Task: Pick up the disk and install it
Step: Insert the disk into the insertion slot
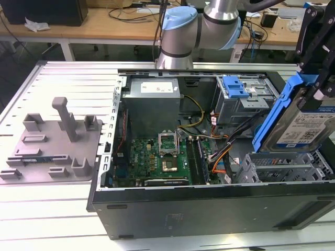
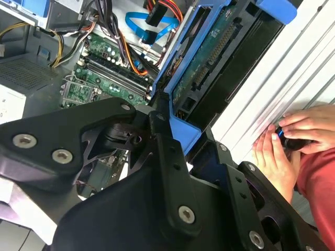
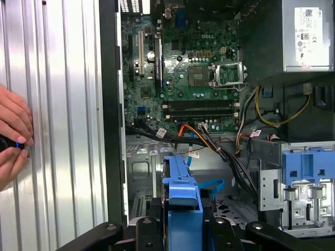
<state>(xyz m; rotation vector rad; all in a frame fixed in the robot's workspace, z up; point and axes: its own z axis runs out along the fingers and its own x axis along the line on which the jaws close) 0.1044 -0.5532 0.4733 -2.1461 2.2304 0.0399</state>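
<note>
In the exterior view the disk (image 1: 306,128), a silver drive with a white and blue label and a blue bracket along its edge, hangs tilted over the grey drive cage (image 1: 285,164) at the open computer case's right end. My gripper (image 1: 314,78) comes down from the upper right, its black fingers shut on the disk. The second wrist view shows the disk's circuit-board underside (image 2: 209,57) running away from the gripper (image 2: 167,130). Seen edge-on in the first wrist view, the disk's blue bracket (image 3: 180,193) sits between the black fingers (image 3: 152,230), above the cage floor.
The open case holds a motherboard (image 1: 162,157), a power supply (image 1: 154,89), cable bundles (image 1: 220,149) and a blue latch on a metal cage (image 1: 235,89). A grey fixture with posts (image 1: 52,141) lies at the exterior view's left. A person's hands (image 2: 285,141) rest on the ribbed table beside the case.
</note>
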